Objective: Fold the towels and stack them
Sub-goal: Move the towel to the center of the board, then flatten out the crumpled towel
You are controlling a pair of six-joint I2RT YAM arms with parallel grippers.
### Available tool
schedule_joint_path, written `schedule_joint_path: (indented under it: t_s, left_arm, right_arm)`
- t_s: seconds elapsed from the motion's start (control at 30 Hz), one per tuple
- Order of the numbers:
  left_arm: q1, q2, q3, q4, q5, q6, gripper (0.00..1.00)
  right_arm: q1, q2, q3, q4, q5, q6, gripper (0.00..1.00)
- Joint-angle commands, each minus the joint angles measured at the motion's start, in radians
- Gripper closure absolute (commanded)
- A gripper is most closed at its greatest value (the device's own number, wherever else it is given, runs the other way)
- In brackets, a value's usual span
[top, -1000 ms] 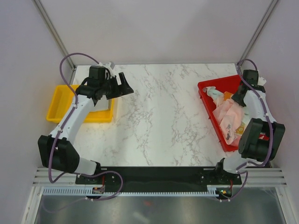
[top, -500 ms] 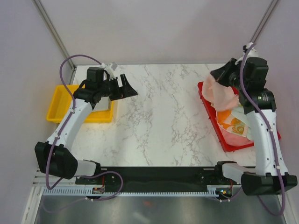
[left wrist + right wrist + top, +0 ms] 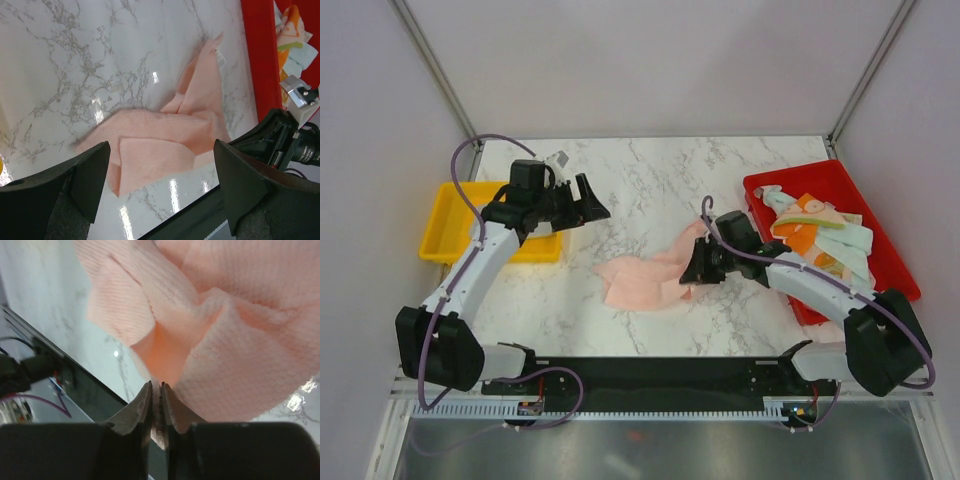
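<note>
Lying now on the worktop (image 3: 650, 180), the pale pink towel (image 3: 645, 280) has left the red tray (image 3: 840, 180); the right gripper (image 3: 692, 268), reaching low, pinches its edge; the left gripper (image 3: 590, 195) hovers wide open.

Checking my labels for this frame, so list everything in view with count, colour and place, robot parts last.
pale pink towel: one, pale pink, crumpled on the middle of the table, one edge pinched by the right gripper.
heaped towels: several, exact count unclear; orange print, mint green, whitish; in the red bin.
red bin: one, red, at the table's right side.
yellow bin: one, yellow, at the table's left edge, partly hidden by the left arm.
table: one, white marble pattern with grey veins.
left gripper: one, black, open, above the table beside the yellow bin.
right gripper: one, black, shut on the pale pink towel, low over the table.
</note>
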Motion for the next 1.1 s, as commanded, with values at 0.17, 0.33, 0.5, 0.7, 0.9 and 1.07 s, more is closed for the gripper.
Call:
schedule_joint_path:
  t_s: [0.17,0.33,0.5,0.7,0.9,1.07]
  left_arm:
    - [-0.024,0.054,-0.047,0.012,-0.098,0.018,0.13]
    - [-0.102,0.063,-0.100,-0.026,-0.215,0.044,0.17]
    - [-0.137,0.052,-0.178,-0.052,-0.281,0.016,0.18]
    - [-0.142,0.042,-0.238,0.005,-0.237,-0.028,0.19]
    - [-0.149,0.119,-0.211,0.060,-0.204,-0.050,0.19]
    - [-0.157,0.134,-0.196,0.129,-0.172,-0.061,0.20]
  right_arm:
    - [0.055,-0.023,0.062,-0.113,0.177,-0.111,0.46]
    - [0.023,0.081,0.255,-0.180,0.330,-0.151,0.37]
    - [0.018,0.313,0.411,-0.190,0.410,-0.177,0.38]
    - [-0.051,0.469,0.540,-0.221,0.568,-0.125,0.38]
    - [-0.108,0.583,0.615,-0.249,0.588,-0.105,0.39]
    - [-0.152,0.635,0.632,-0.218,0.506,-0.183,0.39]
